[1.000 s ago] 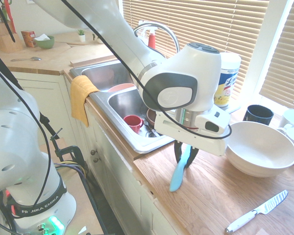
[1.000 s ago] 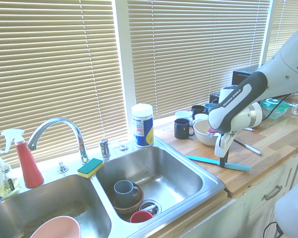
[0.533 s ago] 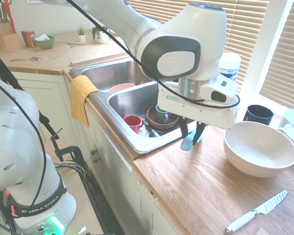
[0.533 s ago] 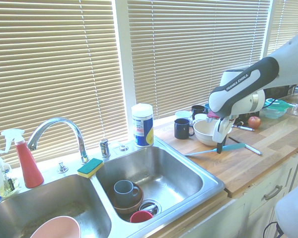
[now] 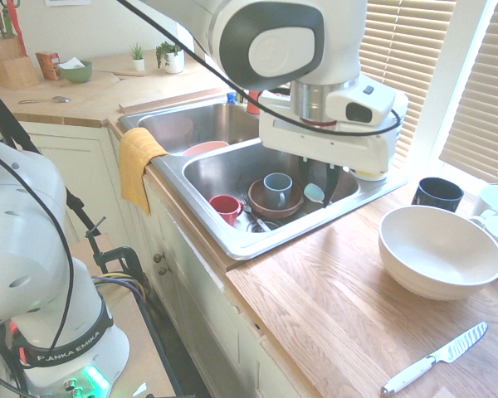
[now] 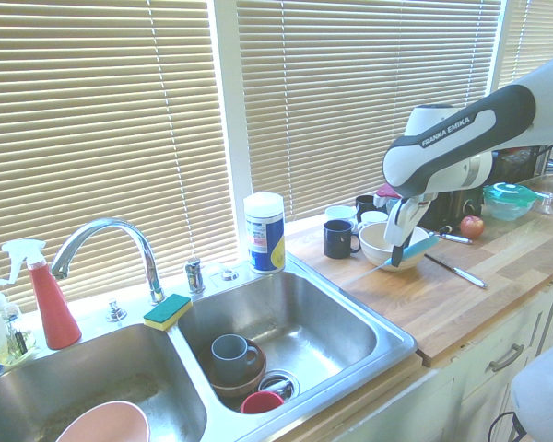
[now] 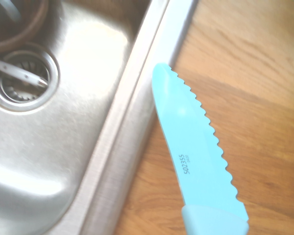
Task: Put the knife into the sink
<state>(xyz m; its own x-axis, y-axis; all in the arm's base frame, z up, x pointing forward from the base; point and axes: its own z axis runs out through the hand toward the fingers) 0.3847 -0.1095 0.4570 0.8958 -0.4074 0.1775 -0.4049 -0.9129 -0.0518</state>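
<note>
The light-blue plastic knife hangs in the air with my gripper shut on its handle end. Its serrated blade reaches over the wooden counter, and the tip is above the rim of the sink. In the second exterior view the knife slants below the gripper, in front of the white bowl. The steel sink holds a red cup and a brown bowl with a grey mug in it.
A white bowl, a black mug and a white-handled steel knife lie on the counter beyond the sink. A yellow cloth hangs over the sink's front edge. The faucet, a sponge and a wipes canister stand behind the basins.
The arm has lifted the light-blue knife off the counter and carried it up and toward the sink. The gripper has stayed shut on it.
</note>
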